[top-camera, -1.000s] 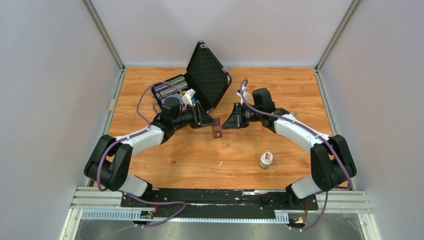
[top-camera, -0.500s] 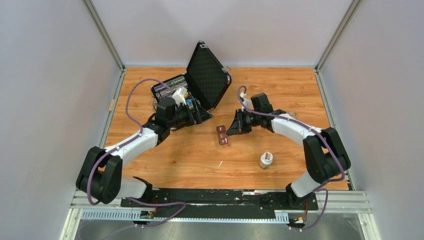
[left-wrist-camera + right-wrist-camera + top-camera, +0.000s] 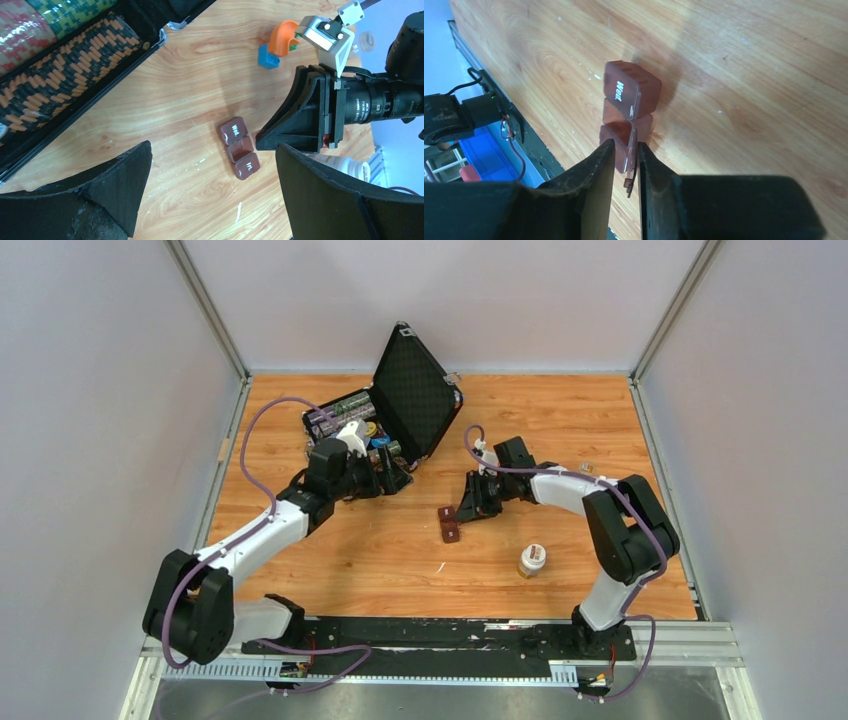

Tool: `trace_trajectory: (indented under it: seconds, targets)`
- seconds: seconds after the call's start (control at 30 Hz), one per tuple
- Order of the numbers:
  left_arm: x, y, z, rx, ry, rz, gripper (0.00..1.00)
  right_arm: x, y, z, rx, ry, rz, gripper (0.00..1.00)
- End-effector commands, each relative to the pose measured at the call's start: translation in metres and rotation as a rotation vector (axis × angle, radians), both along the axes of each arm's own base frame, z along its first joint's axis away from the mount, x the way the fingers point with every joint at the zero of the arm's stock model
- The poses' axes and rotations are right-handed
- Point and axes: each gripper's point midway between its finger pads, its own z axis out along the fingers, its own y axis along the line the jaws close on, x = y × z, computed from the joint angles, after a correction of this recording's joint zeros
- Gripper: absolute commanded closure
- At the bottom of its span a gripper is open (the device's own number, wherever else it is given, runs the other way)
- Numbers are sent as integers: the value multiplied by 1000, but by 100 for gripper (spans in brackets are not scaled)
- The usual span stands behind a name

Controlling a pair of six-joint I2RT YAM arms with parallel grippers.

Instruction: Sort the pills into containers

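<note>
The left arm stretches low over the wooden table (image 3: 380,575), its left gripper (image 3: 212,154) spread wide and empty. The right arm folds at the elbow, with the right gripper (image 3: 625,145) tipped down to the tabletop. Its jaws stand almost together around a thin raised lid, and I cannot tell whether they pinch it. That lid belongs to the small dark brown plastic strip of three joined compartments (image 3: 240,148), which lies flat just ahead of the right jaws. Its middle cell is open and its end lids are shut, one reading "Wed." Beside the left jaws sits an open black hard case (image 3: 415,390) holding patterned rolls. Orange and blue toy blocks (image 3: 277,45) lie beyond the right jaws, and a white-capped jar (image 3: 532,560) stands well apart.
</note>
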Motion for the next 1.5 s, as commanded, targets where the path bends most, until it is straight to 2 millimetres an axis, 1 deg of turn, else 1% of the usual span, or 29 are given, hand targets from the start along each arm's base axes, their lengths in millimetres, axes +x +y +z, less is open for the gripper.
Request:
trace_trajectory:
  seconds: [0.0,0.13,0.2,0.33,0.4,0.43,0.47,0.5,0.53,0.57,0.63,0.7,0.8,0.9,0.97,1.07,1.17,1.3,1.33,1.4,1.47]
  targets:
    - [8,12,22,39,-83,42,0,21,-5,0,-54,-80,-49,71]
    - [7,20,25,74,-93,65,0,31,-14,12,-106,-123,-119,54]
    - [6,24,27,89,-101,74,0,34,-20,23,-130,-144,-156,47]
    - [4,30,34,110,-125,90,0,38,-33,51,-173,-179,-236,37]
    - [2,33,37,117,-134,92,0,38,-46,66,-224,-186,-309,34]
    - [2,33,40,116,-143,92,0,37,-59,71,-283,-178,-376,33]
    - [1,34,41,121,-147,92,0,36,-80,75,-376,-157,-478,32]
    - [0,35,44,122,-155,92,0,30,-103,80,-473,-141,-573,31]
    - [0,37,44,134,-158,91,0,22,-120,85,-542,-138,-619,30]
    - [-1,37,45,136,-163,91,0,10,-134,89,-603,-130,-646,28]
    - [-2,39,45,151,-169,89,0,-11,-153,94,-670,-115,-683,21]
    - [-3,41,46,164,-181,80,0,-36,-162,93,-712,-68,-683,14]
    - [-4,43,47,178,-191,77,0,-72,-166,90,-749,-7,-666,9]
    - [-4,44,46,187,-197,72,0,-98,-153,89,-712,29,-627,7]
    - [-5,43,46,185,-197,70,0,-111,-143,89,-678,56,-610,6]
    - [-5,42,47,177,-193,69,0,-124,-143,78,-698,98,-603,5]
    - [-6,42,47,171,-191,70,0,-127,-149,64,-746,108,-605,5]
    - [-9,42,46,166,-189,68,0,-120,-152,46,-785,82,-612,6]
    - [-10,43,47,165,-192,67,0,-116,-151,44,-778,67,-613,7]
    - [-12,43,47,164,-195,65,0,-106,-141,44,-728,39,-603,10]
    - [-14,44,49,164,-202,62,0,-97,-140,45,-720,22,-643,12]
